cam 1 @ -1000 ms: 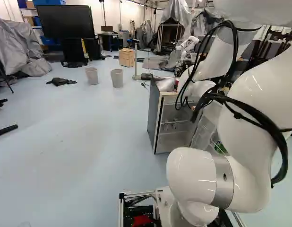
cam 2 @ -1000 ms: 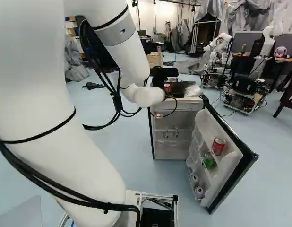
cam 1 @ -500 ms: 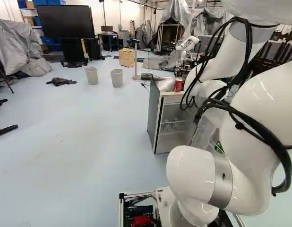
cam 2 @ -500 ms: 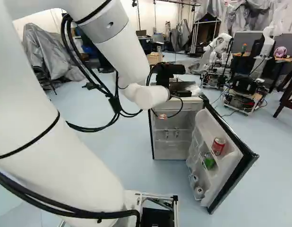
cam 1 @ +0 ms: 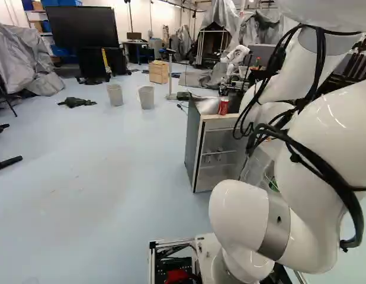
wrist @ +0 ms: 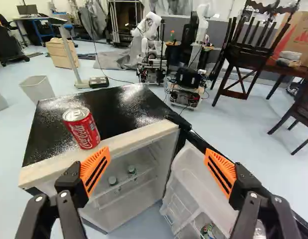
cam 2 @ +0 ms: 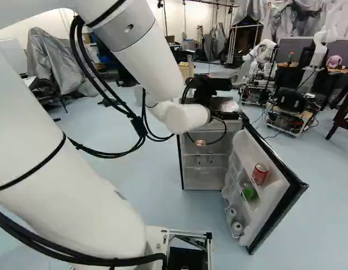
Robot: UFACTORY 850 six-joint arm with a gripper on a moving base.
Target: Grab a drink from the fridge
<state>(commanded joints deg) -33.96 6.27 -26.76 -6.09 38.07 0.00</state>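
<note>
My white arm [cam 2: 72,208] rises from its joint at the foot of both base views & reaches fwd to the mini-fridge [wrist: 144,107]. The gripper [cam 2: 201,143] is released: in wrist view its two fingers stand wide apart w/ nothing btwn the orange pads [wrist: 95,169]. The red soda can [wrist: 81,128] stands upright on the fridge's black top, near the front edge, just past one finger & not touched by it. Under & ahead of the gripper I see the fridge interior, w/ grey-capped bottles [wrist: 112,180] on a shelf. The fridge door [cam 2: 275,199] is open; in its racks are a 2nd red can [cam 2: 260,174], a green item [cam 2: 250,193] (too small to tell what exactly) & cans lying lower [cam 2: 237,227]. Farther back are two grey bins [cam 1: 115,94], then a wooden box [cam 1: 159,72], another robot [wrist: 150,45] & a big black screen [cam 1: 82,26].
</note>
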